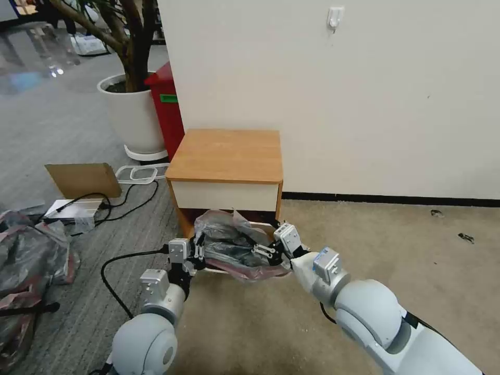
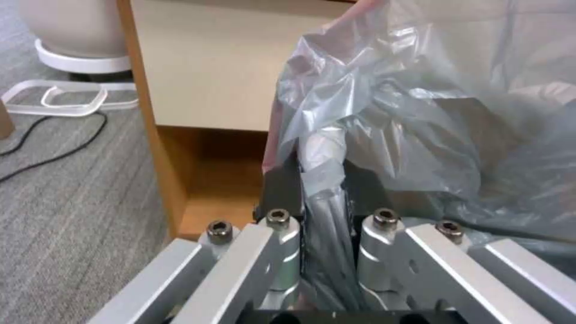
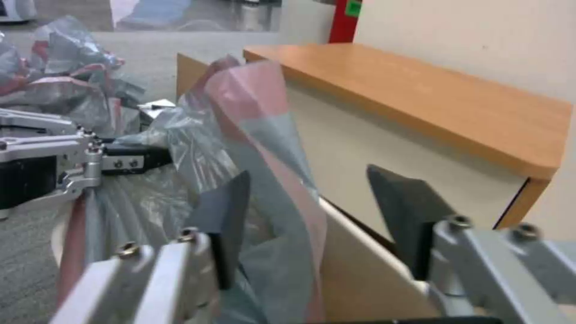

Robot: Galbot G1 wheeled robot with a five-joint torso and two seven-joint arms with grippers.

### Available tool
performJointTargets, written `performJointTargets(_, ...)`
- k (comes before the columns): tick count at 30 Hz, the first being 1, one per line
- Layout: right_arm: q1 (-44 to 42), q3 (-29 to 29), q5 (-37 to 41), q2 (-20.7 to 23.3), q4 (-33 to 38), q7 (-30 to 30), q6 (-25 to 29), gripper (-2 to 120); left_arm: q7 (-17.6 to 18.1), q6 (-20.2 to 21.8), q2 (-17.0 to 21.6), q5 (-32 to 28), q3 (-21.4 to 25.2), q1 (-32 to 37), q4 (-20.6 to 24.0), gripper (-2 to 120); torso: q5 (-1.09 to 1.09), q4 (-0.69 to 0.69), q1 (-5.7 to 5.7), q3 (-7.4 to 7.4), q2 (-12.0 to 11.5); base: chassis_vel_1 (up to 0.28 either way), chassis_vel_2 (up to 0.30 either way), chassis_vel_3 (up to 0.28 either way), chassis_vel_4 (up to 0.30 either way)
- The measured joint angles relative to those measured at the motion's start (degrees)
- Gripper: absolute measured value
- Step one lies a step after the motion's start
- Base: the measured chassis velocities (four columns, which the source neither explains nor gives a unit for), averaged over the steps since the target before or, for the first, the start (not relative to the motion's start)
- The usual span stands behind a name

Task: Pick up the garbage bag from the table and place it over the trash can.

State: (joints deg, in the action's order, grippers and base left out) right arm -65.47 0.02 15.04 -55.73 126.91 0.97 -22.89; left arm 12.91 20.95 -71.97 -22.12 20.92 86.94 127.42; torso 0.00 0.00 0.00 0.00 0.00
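Observation:
The garbage bag [image 1: 234,250], crinkly grey plastic with a pinkish edge, is spread over the cream trash can [image 1: 214,270], which stands on the floor right in front of the table [image 1: 226,153]. At the bag's left side my left gripper [image 1: 195,255] is shut on a fold of the plastic [image 2: 321,180], pinched between its black pads. My right gripper [image 1: 264,251] is at the bag's right side and open. Its pads [image 3: 225,216] straddle the bag's pink-edged rim [image 3: 270,135] and the can's wall [image 3: 360,261] without clamping them.
A heap of grey-pink bags [image 1: 26,260] lies on the floor at the left, with black cables [image 1: 120,208] and a cardboard piece [image 1: 83,179] nearby. A red bin [image 1: 166,109] and a white plant pot [image 1: 133,112] stand behind the table. Open carpet lies to the right.

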Motion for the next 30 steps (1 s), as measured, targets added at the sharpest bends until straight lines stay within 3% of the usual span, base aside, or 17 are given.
performJointTargets(1, -0.15, 0.00, -0.37, 0.00, 0.00, 0.14, 0.58, 42, -0.03, -0.04, 0.00, -0.07, 0.00, 0.12, 0.01, 9, 0.00, 0.00, 0.00, 0.00, 0.00, 0.000, 0.000, 0.000, 0.000)
performJointTargets(6, -0.58, 0.01, -0.43, 0.01, -0.07, 0.49, 1.53, 30, -0.08, -0.14, -0.09, -0.22, -0.07, 0.39, 0.01, 9, 0.00, 0.00, 0.00, 0.00, 0.00, 0.000, 0.000, 0.000, 0.000)
performJointTargets(8, -0.92, 0.12, -0.23, -0.10, -0.43, 0.24, 3.15, 12, -0.13, -0.22, -0.08, -0.32, -0.20, 0.54, -0.18, 9, 0.00, 0.00, 0.00, 0.00, 0.00, 0.000, 0.000, 0.000, 0.000)
performJointTargets(11, -0.58, -0.20, 1.80, -0.22, -0.43, -1.12, 3.70, 0, -0.26, -0.30, -0.01, -0.32, -0.35, 0.52, -0.85, 9, 0.00, 0.00, 0.00, 0.00, 0.00, 0.000, 0.000, 0.000, 0.000)
performJointTargets(21, 3.01, -0.62, 7.87, 0.29, -1.83, -3.34, 2.25, 0, -1.46, -0.30, -0.18, -0.61, -1.00, 0.89, -0.77, 9, 0.01, 0.00, 0.00, 0.00, 0.00, 0.000, 0.000, 0.000, 0.000)
performJointTargets(28, 11.98, -1.16, 16.44, 3.47, -4.12, -4.38, -3.19, 0, -3.92, -0.75, -0.35, -0.67, -0.54, 2.27, 0.20, 9, 0.01, 0.00, 0.00, 0.00, 0.00, 0.000, 0.000, 0.000, 0.000)
performJointTargets(30, 15.61, -1.98, 21.37, 5.10, -4.93, -5.02, -7.03, 0, -6.15, -1.06, -0.71, -0.85, 0.67, 3.02, 0.64, 9, 0.00, 0.00, 0.00, 0.00, 0.00, 0.000, 0.000, 0.000, 0.000)
